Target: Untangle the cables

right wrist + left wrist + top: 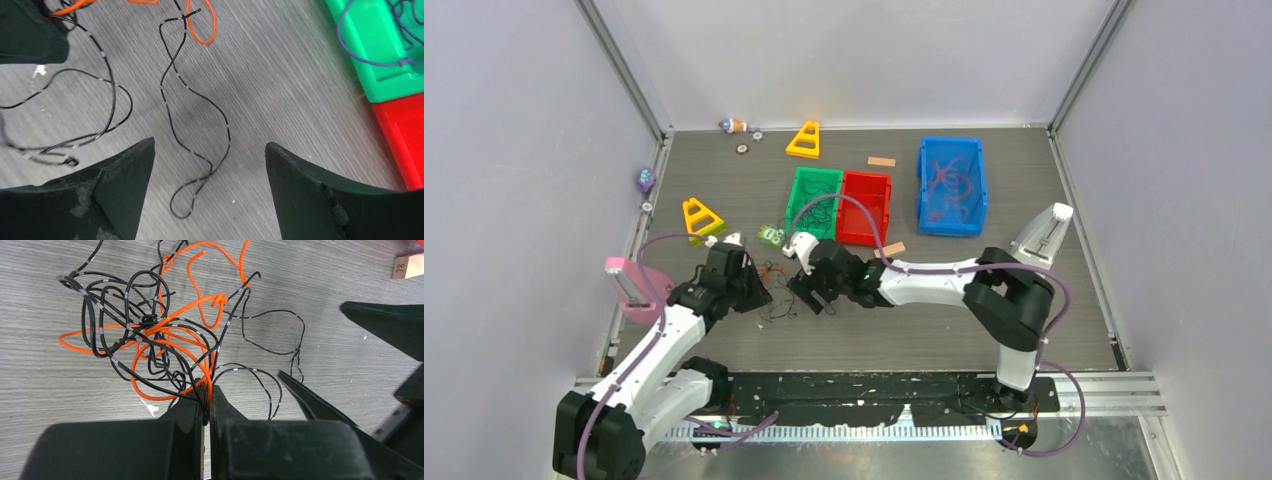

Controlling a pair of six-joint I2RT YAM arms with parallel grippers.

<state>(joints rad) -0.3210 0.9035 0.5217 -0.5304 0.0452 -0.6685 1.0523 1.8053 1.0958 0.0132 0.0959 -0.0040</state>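
1. Left gripper [206,407]: jaws pinching strands of the cables [218,300].
2. Right gripper [210,145]: jaws wide over one loose black strand.
3. The cables lie tangled, orange and black, on the desk [924,330].

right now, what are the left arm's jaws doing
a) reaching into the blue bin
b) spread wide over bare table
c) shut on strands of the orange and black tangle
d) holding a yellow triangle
c: in the left wrist view the left jaws are pressed together, with orange and black strands of the cables pinched between them.
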